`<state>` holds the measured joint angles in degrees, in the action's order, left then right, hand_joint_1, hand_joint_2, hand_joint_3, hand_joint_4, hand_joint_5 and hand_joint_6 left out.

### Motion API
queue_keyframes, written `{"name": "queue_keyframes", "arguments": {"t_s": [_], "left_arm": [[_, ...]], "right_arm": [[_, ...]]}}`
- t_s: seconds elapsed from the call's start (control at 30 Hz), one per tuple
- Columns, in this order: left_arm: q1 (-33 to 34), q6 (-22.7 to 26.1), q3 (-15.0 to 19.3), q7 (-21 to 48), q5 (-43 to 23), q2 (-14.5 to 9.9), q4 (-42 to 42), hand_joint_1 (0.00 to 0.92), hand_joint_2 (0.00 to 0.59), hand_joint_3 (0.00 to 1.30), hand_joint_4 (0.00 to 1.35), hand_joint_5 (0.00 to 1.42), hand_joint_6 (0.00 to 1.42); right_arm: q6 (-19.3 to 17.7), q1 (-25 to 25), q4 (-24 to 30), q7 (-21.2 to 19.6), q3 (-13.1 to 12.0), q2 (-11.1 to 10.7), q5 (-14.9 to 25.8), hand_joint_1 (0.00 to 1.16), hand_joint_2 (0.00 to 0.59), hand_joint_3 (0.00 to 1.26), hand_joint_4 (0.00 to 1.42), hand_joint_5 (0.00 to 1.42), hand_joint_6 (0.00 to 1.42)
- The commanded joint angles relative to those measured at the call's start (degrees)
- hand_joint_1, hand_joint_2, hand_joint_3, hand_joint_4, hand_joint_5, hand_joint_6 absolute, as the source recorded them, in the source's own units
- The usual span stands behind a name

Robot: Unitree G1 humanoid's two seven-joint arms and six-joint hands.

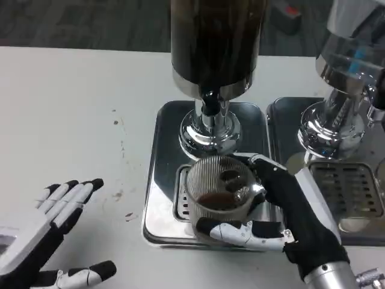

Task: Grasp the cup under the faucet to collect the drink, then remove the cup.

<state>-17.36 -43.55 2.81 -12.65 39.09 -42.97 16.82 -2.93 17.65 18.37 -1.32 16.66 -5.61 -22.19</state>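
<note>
A clear ribbed cup (pixel 218 192) is held in the air above a steel tray (pixel 163 180), below the faucet (pixel 209 103) of a drink dispenser (pixel 213 42) filled with dark liquid. A little brown drink lies in the cup's bottom. My right hand (pixel 283 211) grips the cup, with fingers wrapped round its near and right sides. My left hand (pixel 51 241) hovers open over the table at the lower left, fingers spread, well apart from the cup.
A second chrome dispenser (pixel 343 90) stands to the right on its own steel tray with a grate (pixel 346 189). Small brown stains (pixel 120 195) mark the white table left of the tray. The table's far edge runs along the top.
</note>
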Motion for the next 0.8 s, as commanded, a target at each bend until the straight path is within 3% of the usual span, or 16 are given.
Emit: {"name": "queue_keyframes", "arguments": {"t_s": [0.03, 0.5, 0.8], "left_arm": [[-1.8, 0.3, 0.7, -0.8, 0.5, -1.4, -1.9, 0.0, 0.1, 0.0, 0.0, 0.0, 0.0], [-5.2, 1.3, 1.0, -0.5, -0.1, -0.7, -4.9, 0.0, 0.094, 0.0, 0.0, 0.0, 0.0], [-6.2, 2.0, 1.1, -0.8, -0.4, -0.3, -5.8, 0.0, 0.092, 0.0, 0.0, 0.0, 0.0]], "right_arm": [[-1.7, 0.4, 3.2, 0.7, 0.5, -0.5, 0.5, 1.03, 0.234, 0.47, 0.55, 0.66, 0.89], [-1.0, 2.5, 7.7, 3.7, 1.7, -2.0, 0.9, 1.03, 0.228, 0.47, 0.55, 0.67, 0.91], [-0.5, 3.8, 8.7, 3.6, 2.3, -1.5, 0.5, 1.03, 0.227, 0.47, 0.55, 0.67, 0.91]]}}
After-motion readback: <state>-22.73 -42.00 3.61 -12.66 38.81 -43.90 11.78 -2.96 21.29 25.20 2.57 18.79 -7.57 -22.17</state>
